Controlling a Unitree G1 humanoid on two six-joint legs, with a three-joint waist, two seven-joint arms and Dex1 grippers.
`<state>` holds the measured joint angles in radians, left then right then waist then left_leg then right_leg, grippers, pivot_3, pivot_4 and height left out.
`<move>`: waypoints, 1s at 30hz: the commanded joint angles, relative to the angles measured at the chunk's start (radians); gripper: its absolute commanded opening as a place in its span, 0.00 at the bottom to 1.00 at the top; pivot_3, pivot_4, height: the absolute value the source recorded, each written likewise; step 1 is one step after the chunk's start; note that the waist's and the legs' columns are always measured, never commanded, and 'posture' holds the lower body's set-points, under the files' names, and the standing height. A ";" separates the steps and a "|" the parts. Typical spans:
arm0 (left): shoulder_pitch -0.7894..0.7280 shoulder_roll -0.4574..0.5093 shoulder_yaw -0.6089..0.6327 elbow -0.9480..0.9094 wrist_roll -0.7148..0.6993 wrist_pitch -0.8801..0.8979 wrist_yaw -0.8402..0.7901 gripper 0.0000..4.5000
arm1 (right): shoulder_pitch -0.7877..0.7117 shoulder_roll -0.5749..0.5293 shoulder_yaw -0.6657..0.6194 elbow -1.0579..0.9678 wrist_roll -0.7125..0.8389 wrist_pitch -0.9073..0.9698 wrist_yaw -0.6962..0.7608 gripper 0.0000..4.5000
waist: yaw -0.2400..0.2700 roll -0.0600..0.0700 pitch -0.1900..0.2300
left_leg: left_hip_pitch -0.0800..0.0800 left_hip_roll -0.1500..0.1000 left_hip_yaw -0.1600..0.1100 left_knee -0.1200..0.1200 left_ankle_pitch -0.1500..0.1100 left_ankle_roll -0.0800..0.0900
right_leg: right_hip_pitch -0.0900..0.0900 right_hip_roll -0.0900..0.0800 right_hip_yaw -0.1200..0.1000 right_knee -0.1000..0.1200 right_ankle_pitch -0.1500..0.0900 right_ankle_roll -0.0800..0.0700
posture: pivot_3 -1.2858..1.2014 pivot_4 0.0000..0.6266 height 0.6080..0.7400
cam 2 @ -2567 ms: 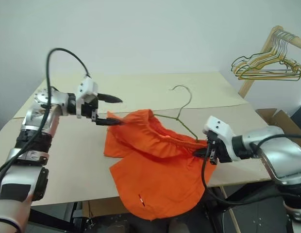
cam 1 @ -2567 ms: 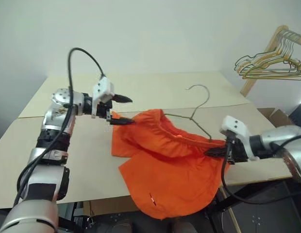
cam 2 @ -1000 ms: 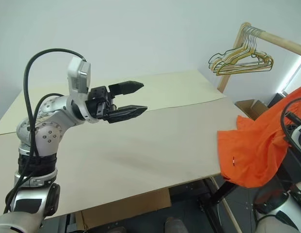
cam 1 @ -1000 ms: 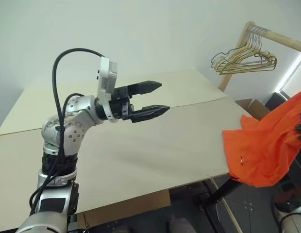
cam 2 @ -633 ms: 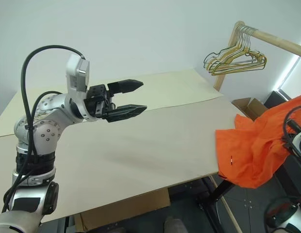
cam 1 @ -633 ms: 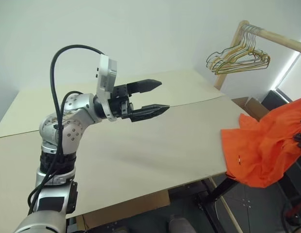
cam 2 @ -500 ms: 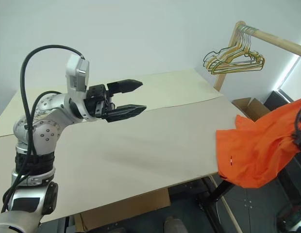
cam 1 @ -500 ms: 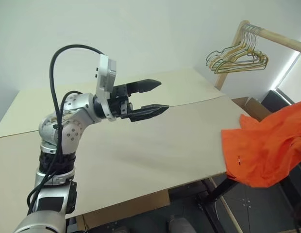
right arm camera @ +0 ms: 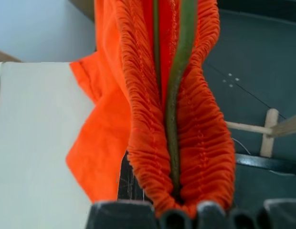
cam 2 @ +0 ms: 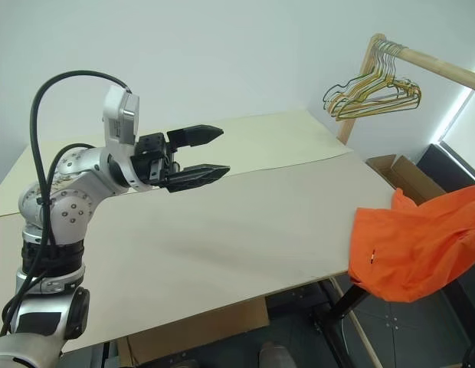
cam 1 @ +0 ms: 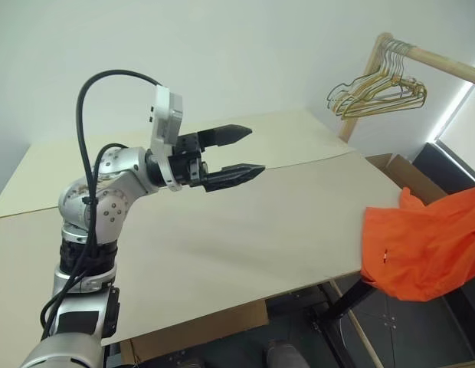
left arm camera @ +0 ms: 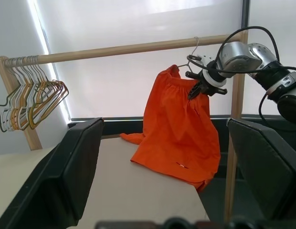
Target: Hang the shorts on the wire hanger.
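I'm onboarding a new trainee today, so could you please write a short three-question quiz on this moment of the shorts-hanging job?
1. True or false: the shorts lie flat in the middle of the table.
2. Which gripper grips the shorts' waistband together with the wire hanger? A) the left gripper B) the right gripper
3. Fill in: the bunch of gold-toned hangers hangs on a wooden ____.

Key
1. False: they hang off the table's right end, lifted by the waistband, with a lower corner draped on the tabletop.
2. B; the left one stands open over the table, holding nothing.
3. Rail.
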<state>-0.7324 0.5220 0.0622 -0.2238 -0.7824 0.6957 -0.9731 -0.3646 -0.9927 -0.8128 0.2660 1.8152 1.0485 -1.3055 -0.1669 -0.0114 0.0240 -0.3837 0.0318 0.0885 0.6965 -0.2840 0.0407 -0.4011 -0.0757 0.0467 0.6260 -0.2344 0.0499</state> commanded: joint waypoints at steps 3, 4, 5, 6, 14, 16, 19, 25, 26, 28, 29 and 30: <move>-0.003 0.012 0.020 -0.028 -0.001 -0.025 0.003 1.00 | 0.013 -0.013 0.010 0.014 -0.044 -0.037 0.060 0.00 | 0.002 0.000 0.000 | 0.000 0.000 0.000 0.000 0.000 0.000 | 0.001 0.000 0.000 0.000 0.000 0.000 | 0.46 0.00 1.00; -0.003 0.012 0.020 -0.028 -0.001 -0.026 0.003 1.00 | 0.018 -0.018 0.019 0.022 -0.068 -0.032 0.081 0.00 | 0.003 0.000 0.000 | 0.000 0.000 0.000 0.000 0.000 0.000 | 0.001 0.000 0.000 0.000 0.000 0.000 | 0.46 0.00 1.00; -0.003 0.013 0.019 -0.027 0.000 -0.027 0.001 1.00 | 0.024 -0.023 0.030 0.028 -0.099 -0.029 0.100 0.00 | 0.004 -0.001 0.000 | 0.000 0.000 0.000 0.000 0.000 0.000 | 0.002 0.000 0.000 -0.001 0.000 0.000 | 0.46 0.00 1.00; -0.003 0.015 0.019 -0.027 0.001 -0.028 -0.001 1.00 | 0.029 -0.027 0.036 0.028 -0.122 -0.023 0.123 0.00 | 0.006 -0.001 0.000 | 0.001 0.000 0.000 0.000 0.000 0.000 | 0.003 0.000 0.000 -0.001 0.000 0.000 | 0.46 0.00 1.00; -0.005 0.034 0.020 -0.021 0.000 -0.032 -0.010 1.00 | 0.004 -0.059 0.087 -0.070 -0.319 -0.025 0.225 0.46 | 0.014 0.000 0.000 | 0.006 0.000 0.000 -0.001 0.000 0.000 | 0.007 0.000 0.000 -0.002 -0.005 0.007 | 0.46 0.00 1.00; -0.007 0.040 0.020 -0.019 -0.001 -0.033 -0.011 1.00 | -0.006 -0.076 0.101 -0.107 -0.397 -0.034 0.245 0.61 | 0.017 0.001 0.001 | 0.006 0.000 0.000 -0.001 0.000 0.000 | 0.007 0.000 0.000 -0.002 -0.005 0.007 | 0.46 0.00 1.00; -0.013 0.047 0.021 -0.017 0.000 -0.033 -0.010 1.00 | -0.018 -0.084 0.125 -0.170 -0.511 -0.042 0.264 0.84 | 0.022 0.001 0.001 | 0.007 0.000 0.000 -0.001 0.000 0.000 | 0.007 0.000 0.000 -0.002 -0.005 0.008 | 0.47 0.00 1.00; -0.010 0.057 0.025 -0.029 -0.008 -0.025 -0.003 1.00 | -0.030 -0.066 0.199 -0.280 -0.755 -0.050 0.313 0.99 | 0.027 0.001 0.001 | 0.011 0.000 0.000 -0.001 0.000 0.000 | 0.007 0.000 0.001 -0.002 -0.005 0.008 | 0.47 0.00 1.00; -0.009 0.059 0.027 -0.032 -0.009 -0.023 -0.001 1.00 | -0.029 -0.063 0.217 -0.300 -0.810 -0.057 0.318 0.99 | 0.028 0.001 0.001 | 0.011 0.000 0.001 -0.001 0.000 0.000 | 0.007 0.000 0.001 -0.002 -0.005 0.008 | 0.47 0.00 1.00; -0.005 0.063 0.030 -0.038 -0.014 -0.018 0.004 1.00 | -0.018 -0.068 0.265 -0.347 -0.936 -0.072 0.316 0.99 | 0.034 0.001 0.001 | 0.011 0.000 0.001 -0.002 0.000 0.000 | 0.007 0.000 0.001 -0.002 -0.005 0.007 | 0.47 0.00 1.00; -0.003 0.065 0.031 -0.041 -0.016 -0.015 0.007 1.00 | -0.014 -0.069 0.289 -0.378 -1.001 -0.080 0.308 0.99 | 0.036 0.001 0.001 | 0.011 0.000 0.001 -0.002 0.000 0.000 | 0.006 0.000 0.001 -0.002 -0.005 0.007 | 0.47 0.00 1.00; -0.002 0.067 0.032 -0.043 -0.019 -0.013 0.010 1.00 | -0.012 -0.068 0.310 -0.404 -1.060 -0.085 0.308 0.99 | 0.040 0.001 0.001 | 0.011 0.000 0.001 -0.002 0.000 0.000 | 0.006 0.000 0.001 -0.002 -0.005 0.007 | 0.47 0.00 1.00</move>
<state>-0.7277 0.5824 0.0640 -0.2352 -0.7867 0.6823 -0.9713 -0.3679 -1.0436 -0.5224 -0.0646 0.8592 1.0018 -0.9891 -0.1273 -0.0103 0.0246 -0.3731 0.0318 0.0899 0.6949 -0.2842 0.0408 -0.3961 -0.0762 0.0479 0.6244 -0.2393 0.0572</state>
